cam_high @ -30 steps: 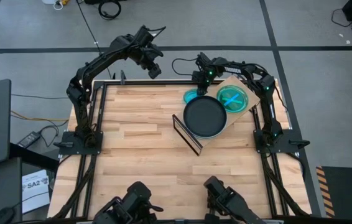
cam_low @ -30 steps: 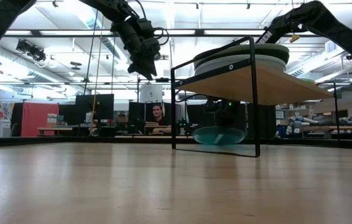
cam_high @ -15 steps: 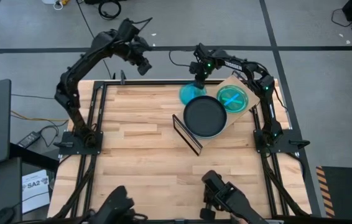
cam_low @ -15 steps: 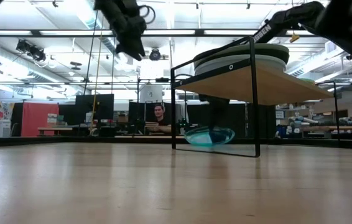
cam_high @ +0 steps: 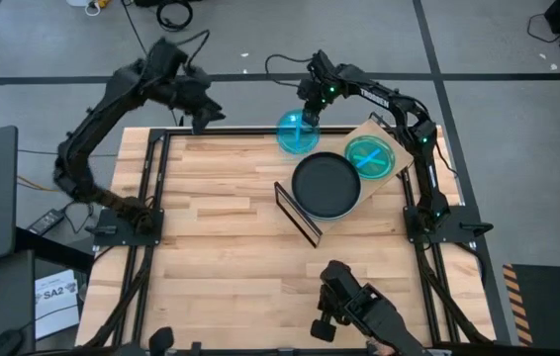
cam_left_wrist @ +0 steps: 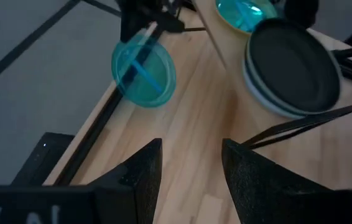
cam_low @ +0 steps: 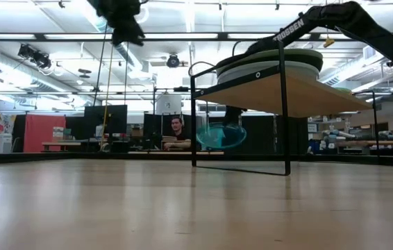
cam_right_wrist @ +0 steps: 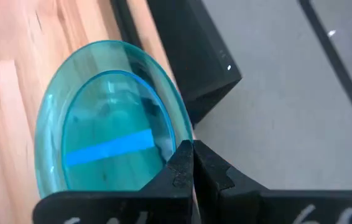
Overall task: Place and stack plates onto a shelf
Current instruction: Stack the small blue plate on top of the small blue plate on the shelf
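Above the table's far edge, teal plate (cam_high: pixel 297 132) in right gripper (cam_high: pixel 309 116)

Teal plates: two are counted, one held plate (cam_high: pixel 297 132) lifted at the table's far edge, one shelved plate (cam_high: pixel 370 156) lying on the board. Black plate (cam_high: pixel 326 185): one, topping a stack whose lower plates cannot be fully counted. Shelf (cam_low: pixel 307 96): one. Grippers: two, the left gripper (cam_high: pixel 204 111) and the right gripper (cam_high: pixel 311 110). Person (cam_low: pixel 176 132): one is seen.

You see a black plate (cam_high: pixel 326 185) topping the stack on the tilted wooden shelf (cam_high: pixel 384 133), a teal one (cam_high: pixel 370 156) beside it; another teal plate (cam_high: pixel 297 133) hangs lifted off the table's far edge.
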Tool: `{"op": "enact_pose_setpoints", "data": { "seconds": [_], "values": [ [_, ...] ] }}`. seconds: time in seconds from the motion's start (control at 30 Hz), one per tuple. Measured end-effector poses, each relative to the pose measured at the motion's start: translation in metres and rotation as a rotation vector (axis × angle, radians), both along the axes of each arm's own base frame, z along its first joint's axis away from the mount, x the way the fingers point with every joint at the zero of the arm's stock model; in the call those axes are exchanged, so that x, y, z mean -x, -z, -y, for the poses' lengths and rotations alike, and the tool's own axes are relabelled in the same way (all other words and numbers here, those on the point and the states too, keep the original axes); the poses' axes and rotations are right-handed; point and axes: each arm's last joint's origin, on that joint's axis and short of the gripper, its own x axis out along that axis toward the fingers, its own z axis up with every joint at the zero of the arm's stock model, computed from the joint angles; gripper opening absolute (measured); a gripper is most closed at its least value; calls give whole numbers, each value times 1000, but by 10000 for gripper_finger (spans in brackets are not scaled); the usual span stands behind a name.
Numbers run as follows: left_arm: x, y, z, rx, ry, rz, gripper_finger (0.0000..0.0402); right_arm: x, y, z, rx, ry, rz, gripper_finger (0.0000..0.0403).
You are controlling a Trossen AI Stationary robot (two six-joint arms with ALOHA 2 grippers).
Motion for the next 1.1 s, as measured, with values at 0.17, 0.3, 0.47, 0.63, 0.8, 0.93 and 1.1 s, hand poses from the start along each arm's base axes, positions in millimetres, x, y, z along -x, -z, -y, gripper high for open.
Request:
{"op": "enact_pose_setpoints", "data": {
  "seconds": [0.17, 0.3, 0.47, 0.63, 0.8, 0.93, 1.1],
  "values": [
    [19, 45, 23, -77, -29, 98, 172, -3, -23, 3, 54, 1, 46, 5],
    [33, 83, 42, -151, -39, 188, 172, -3, -45, 5, 81, 36, 100, 5],
    [44, 126, 61, -201, -57, 310, 172, 0, -74, 8, 105, 90, 167, 5],
    [49, 162, 77, -203, -42, 375, 172, 7, -102, 7, 115, 130, 207, 5],
    [46, 189, 87, -197, -3, 412, 172, 21, -123, 0, 101, 167, 221, 5],
    [44, 205, 95, -197, 18, 455, 172, 35, -136, -12, 70, 178, 190, 5],
    [44, 221, 105, -236, 4, 544, 172, 53, -150, -28, 22, 191, 144, 5]
  ]
}}
